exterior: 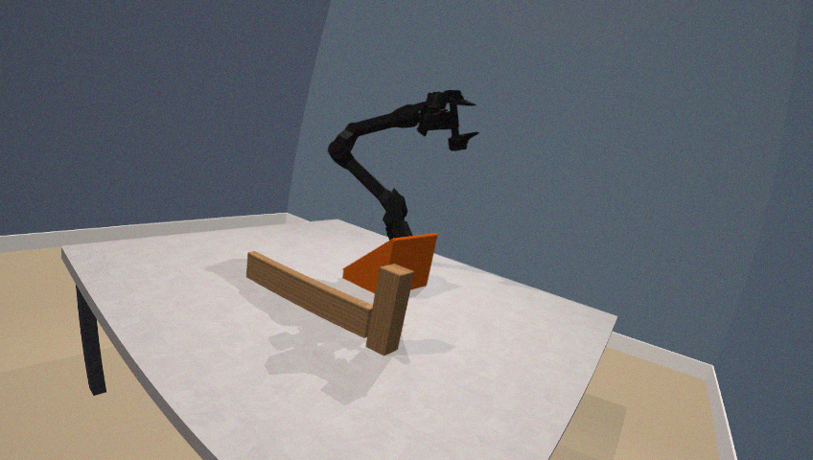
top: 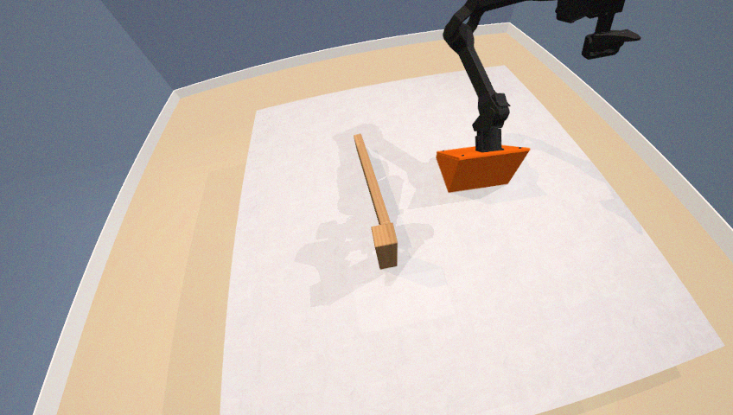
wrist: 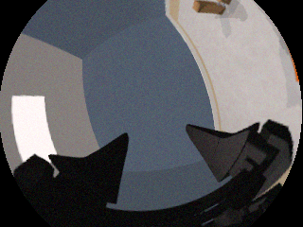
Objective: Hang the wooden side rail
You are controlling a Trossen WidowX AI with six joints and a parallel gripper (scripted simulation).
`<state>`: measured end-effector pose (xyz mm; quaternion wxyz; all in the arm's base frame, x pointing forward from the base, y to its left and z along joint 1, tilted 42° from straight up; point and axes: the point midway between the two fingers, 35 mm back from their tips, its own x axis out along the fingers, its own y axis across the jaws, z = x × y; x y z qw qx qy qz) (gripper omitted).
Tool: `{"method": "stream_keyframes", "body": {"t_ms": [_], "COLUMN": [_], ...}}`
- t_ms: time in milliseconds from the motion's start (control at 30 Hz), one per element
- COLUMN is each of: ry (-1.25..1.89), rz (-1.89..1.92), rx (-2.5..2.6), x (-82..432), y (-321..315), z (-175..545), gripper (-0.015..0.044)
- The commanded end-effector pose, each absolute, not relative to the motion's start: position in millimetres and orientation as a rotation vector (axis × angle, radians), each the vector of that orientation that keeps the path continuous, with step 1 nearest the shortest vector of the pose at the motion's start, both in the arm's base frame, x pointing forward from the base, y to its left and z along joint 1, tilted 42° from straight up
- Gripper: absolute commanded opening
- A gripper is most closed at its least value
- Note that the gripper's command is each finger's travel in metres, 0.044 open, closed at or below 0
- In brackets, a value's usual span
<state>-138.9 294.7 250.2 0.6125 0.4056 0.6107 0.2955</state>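
Observation:
The wooden side rail (top: 371,177) (exterior: 308,293) lies lengthwise with its near end against the headboard post, and its far end is down on the table. The post (top: 385,235) (exterior: 389,310) (wrist: 209,8) stands upright, its top above the rail's. The hooks, pins and slot are hidden at the joint, so whether the hooks sit on the pins cannot be seen. My gripper (exterior: 476,119) (wrist: 157,131) is open and empty, high above the table and far from rail and post. It points away from them. In the top view it is partly cut off at the top edge.
The orange wedge-shaped base (top: 483,172) (exterior: 415,259) of the arm stands beside the rail and post. The arm rises from it and bends over at the elbow. The pale table (top: 539,308) (exterior: 484,370) carries them all, with arm shadows around the post.

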Motion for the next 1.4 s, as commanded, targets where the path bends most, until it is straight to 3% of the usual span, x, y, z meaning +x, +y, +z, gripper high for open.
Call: {"method": "stream_keyframes", "body": {"t_ms": [0, 733, 1367], "ry": [1.407, 1.128, 0.770], "rz": [0.676, 0.064, -0.528], "rx": [0.938, 1.227, 1.569], "x": [-138.1, 9.8, 160.1], "y": [295.7, 358.0, 312.7], "z": [249.3, 130.1, 14.7], "gripper": [0.0426, 0.0440, 0.0440]}}
